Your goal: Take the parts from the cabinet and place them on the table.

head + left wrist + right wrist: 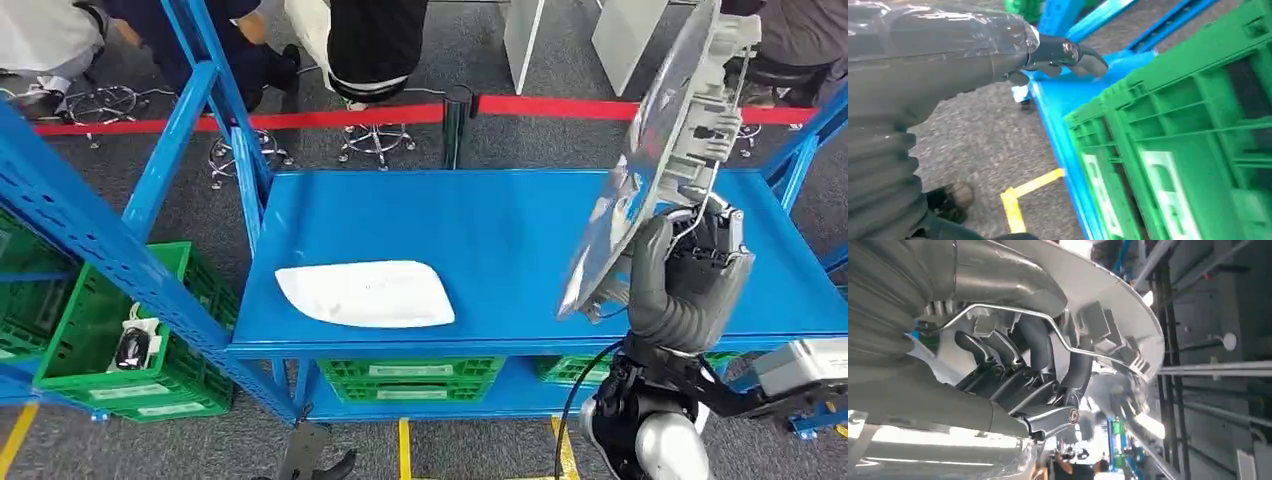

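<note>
Our right hand (690, 285) nearest lens, fingers (1035, 347) wrapped round lower end of silver part (655, 150), gripping it; part tilted upright above right side of blue table (520, 235). White part (365, 293) lies flat on table's front left. Our left hand (1063, 55) hangs low beside green crate (1193, 150), fingers open, nothing held. Red barrier tape (400, 115) beyond table

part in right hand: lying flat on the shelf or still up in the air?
In the air, tilted steeply on edge. The right robot hand grips the silver part at its lower end, above the blue table; a white part lies flat there.
</note>
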Motion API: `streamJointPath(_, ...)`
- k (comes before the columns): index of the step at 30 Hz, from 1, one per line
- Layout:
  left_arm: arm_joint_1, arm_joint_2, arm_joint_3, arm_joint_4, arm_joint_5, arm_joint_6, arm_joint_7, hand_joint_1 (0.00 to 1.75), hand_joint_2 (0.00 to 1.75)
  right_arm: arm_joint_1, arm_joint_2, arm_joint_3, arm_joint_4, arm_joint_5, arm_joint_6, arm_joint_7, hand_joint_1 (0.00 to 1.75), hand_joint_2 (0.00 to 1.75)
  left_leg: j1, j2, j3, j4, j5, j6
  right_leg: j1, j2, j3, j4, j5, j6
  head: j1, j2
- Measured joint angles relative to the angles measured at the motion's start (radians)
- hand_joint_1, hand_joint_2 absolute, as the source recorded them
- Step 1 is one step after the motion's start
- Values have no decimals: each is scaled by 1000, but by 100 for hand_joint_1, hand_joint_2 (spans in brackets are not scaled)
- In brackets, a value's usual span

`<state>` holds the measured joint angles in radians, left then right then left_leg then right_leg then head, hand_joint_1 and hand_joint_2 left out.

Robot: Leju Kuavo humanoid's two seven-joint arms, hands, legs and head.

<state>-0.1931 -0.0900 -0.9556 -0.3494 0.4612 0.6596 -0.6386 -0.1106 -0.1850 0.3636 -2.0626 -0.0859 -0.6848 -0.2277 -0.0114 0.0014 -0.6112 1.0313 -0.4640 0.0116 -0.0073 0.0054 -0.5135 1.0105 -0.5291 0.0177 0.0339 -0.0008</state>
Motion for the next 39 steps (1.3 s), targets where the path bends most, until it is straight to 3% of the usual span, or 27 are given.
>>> streamJointPath(1, 6, 2, 6, 3, 6, 0, -1, 0, 175, 3, 1, -4, -2, 2, 0, -3, 164, 175, -1, 0, -3, 0, 4, -7, 0, -1, -1, -7, 1, -3, 0, 0)
streamJointPath(2, 10, 7, 11, 6, 10, 0, -1, 0, 175, 6, 3, -13, -4, 5, 0, -3, 164, 175, -1, -1, -8, 6, -8, -13, -10, -9, -4, -18, 12, -17, -1, 0)
streamJointPath(4, 18, 15, 17, 9, 13, 1, -3, 0, 175, 15, 5, -20, -10, 9, 0, -2, 164, 175, 4, -2, -41, 86, -94, -25, -9, -13, -21, -17, 24, -31, -19, 0)
streamJointPath(6, 23, 19, 20, 13, 15, 1, -3, 0, 175, 25, 6, -20, -11, 11, 0, -2, 164, 175, 11, -3, -90, 238, -180, -36, -8, -18, -39, -14, 35, -31, -34, 0)
streamJointPath(7, 26, 20, 22, 14, 15, 1, -3, 0, 175, 26, 7, -23, -11, 11, 0, -2, 164, 175, 13, -3, -103, 291, -196, -41, -8, -20, -49, -11, 41, -30, -37, 0)
streamJointPath(9, 32, 23, 29, 17, 15, 1, -2, 0, 175, 28, 10, -34, -11, 11, 0, -2, 164, 175, 18, -2, -62, 257, -155, -45, -10, -21, -68, -3, 50, -26, -43, 0)
streamJointPath(11, 32, 25, 35, 21, 15, 0, 1, 0, 175, 32, 11, -41, -14, 18, 0, 8, 164, 175, 22, -1, 52, 86, -86, -45, -12, -21, -81, 8, 55, -20, -45, 0)
streamJointPath(12, 31, 26, 35, 22, 15, -1, 4, 0, 175, 35, 10, -44, -18, 23, 0, 15, 164, 175, 22, -1, 96, 4, -100, -42, -12, -21, -85, 13, 57, -16, -47, 0)
streamJointPath(13, 32, 26, 35, 22, 15, -5, 8, 0, 175, 36, 10, -47, -24, 26, 0, 23, 164, 175, 17, -4, 109, -12, -98, -35, -8, -20, -92, 16, 62, -9, -48, 0)
streamJointPath(15, 34, 27, 35, 25, 9, -27, 25, 0, 175, 37, 11, -51, -27, 30, 0, 37, 164, 175, 16, -5, 98, -7, -91, -26, -10, -20, -92, 13, 75, 6, -44, 0)
streamJointPath(17, 33, 26, 35, 27, -14, -42, 50, 0, 175, 36, 10, -56, -27, 21, 0, 43, 164, 175, 16, -4, 86, -15, -73, -8, -11, -17, -97, 9, 86, 19, -43, 0)
streamJointPath(19, 27, 24, 34, 30, -51, -47, 85, 0, 175, 31, 9, -61, -26, 8, 0, 47, 164, 175, 19, -3, 66, -16, -54, 9, -14, -15, -120, 71, -7, 27, -33, 0)
streamJointPath(21, 27, 22, 31, 31, -110, -63, 135, 0, 175, 19, 9, -61, -21, -15, 0, 53, 164, 175, 15, -3, 38, -15, -33, 14, -14, -14, -156, 223, -114, 33, -18, 0)
streamJointPath(22, 28, 22, 28, 32, -136, -73, 157, 0, 175, 16, 8, -61, -18, -24, 0, 54, 164, 175, 12, -2, 25, -14, -23, 16, -14, -14, -164, 281, -138, 33, -14, 0)
streamJointPath(23, 30, 23, 21, 34, -165, -81, 181, 0, 175, 13, 8, -61, -14, -33, 0, 54, 164, 175, 9, -1, 12, -14, -13, 17, -14, -14, -158, 306, -133, 31, -10, 0)
streamJointPath(24, 34, 24, 9, 36, -197, -83, 206, 0, 175, 6, 8, -59, -8, -40, 0, 54, 164, 175, 6, 0, -3, -13, -2, 16, -12, -14, -136, 291, -104, 27, -5, 0)
streamJointPath(26, 44, 27, -9, 38, -222, -87, 249, 0, 175, -10, 8, -55, 3, -43, 0, 54, 164, 175, -1, 4, -25, -13, 17, 14, -7, -11, -39, 152, -29, 10, 3, 0)
streamJointPath(27, 49, 29, -17, 40, -220, -95, 269, 0, 175, -19, 9, -53, 8, -48, 0, 54, 164, 175, -2, 8, -30, -12, 24, 13, 0, -5, 24, 56, -17, -3, 3, 0)
streamJointPath(28, 54, 31, -21, 41, -207, -108, 285, 0, 175, -27, 10, -52, 13, -52, 1, 54, 164, 175, -7, 12, -37, -12, 31, 7, 5, -2, 67, -17, -40, -16, 3, 0)
streamJointPath(29, 59, 34, -22, 43, -186, -125, 300, 0, 175, -31, 10, -51, 18, -51, 1, 54, 164, 175, -4, 18, -41, -13, 41, 3, 6, -1, 78, -48, -43, -14, -2, 0)
streamJointPath(32, 72, 44, -22, 53, -117, -178, 375, 0, 175, -38, 11, -46, 30, -42, 1, 54, 164, 175, -2, 26, -47, -22, 71, -16, 15, -1, 58, -53, -19, -26, 3, 0)
streamJointPath(33, 74, 52, -22, 59, -90, -194, 400, 0, 175, -42, 12, -44, 32, -37, 1, 55, 164, 175, 3, 19, -53, -10, 45, -20, 6, -11, 54, -61, -3, -31, 1, 0)
streamJointPath(34, 76, 60, -22, 64, -58, -208, 421, 0, 175, -45, 14, -43, 33, -30, 1, 61, 164, 175, 5, 7, -69, 27, -16, -28, 5, -10, 40, -62, 7, -40, -6, 0)
streamJointPath(36, 80, 70, -21, 68, -38, -219, 435, 0, 175, -48, 16, -43, 34, -25, 1, 63, 164, 175, 11, -3, -105, 167, -136, -40, 5, -15, 10, -58, 29, -41, -25, 0)
streamJointPath(37, 80, 76, -21, 71, -34, -221, 439, 0, 175, -48, 16, -43, 34, -24, 1, 64, 164, 175, 12, -3, -119, 236, -166, -45, 6, -17, -7, -54, 40, -41, -27, 0)
streamJointPath(38, 80, 80, -21, 74, -32, -222, 440, 0, 175, -48, 16, -42, 34, -22, 1, 64, 164, 175, 12, -3, -121, 285, -161, -48, 5, -20, -27, -49, 50, -39, -30, 0)
streamJointPath(39, 81, 84, -21, 77, -31, -222, 441, 0, 175, -48, 17, -42, 35, -22, 1, 64, 164, 175, 14, -3, -105, 291, -128, -50, 5, -23, -46, -41, 59, -37, -33, 0)
